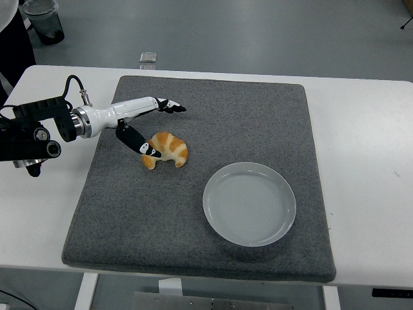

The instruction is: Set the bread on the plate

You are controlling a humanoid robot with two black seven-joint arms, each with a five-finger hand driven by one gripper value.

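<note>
A golden croissant-shaped bread (170,149) lies on the grey mat (258,123), left of centre. A white empty plate (250,203) sits on the mat to the bread's lower right, apart from it. My left hand (164,129) reaches in from the left edge. Its fingers are spread. The long fingers (169,105) stretch out above the bread's far side. The thumb (143,146) points down and hovers over the bread's left end. The hand holds nothing. The right arm is out of view.
The mat covers most of the white table (368,142). A small clear object (148,58) sits at the table's far edge. A dark bin (45,19) stands on the floor at top left, next to a person's dark clothing (11,45).
</note>
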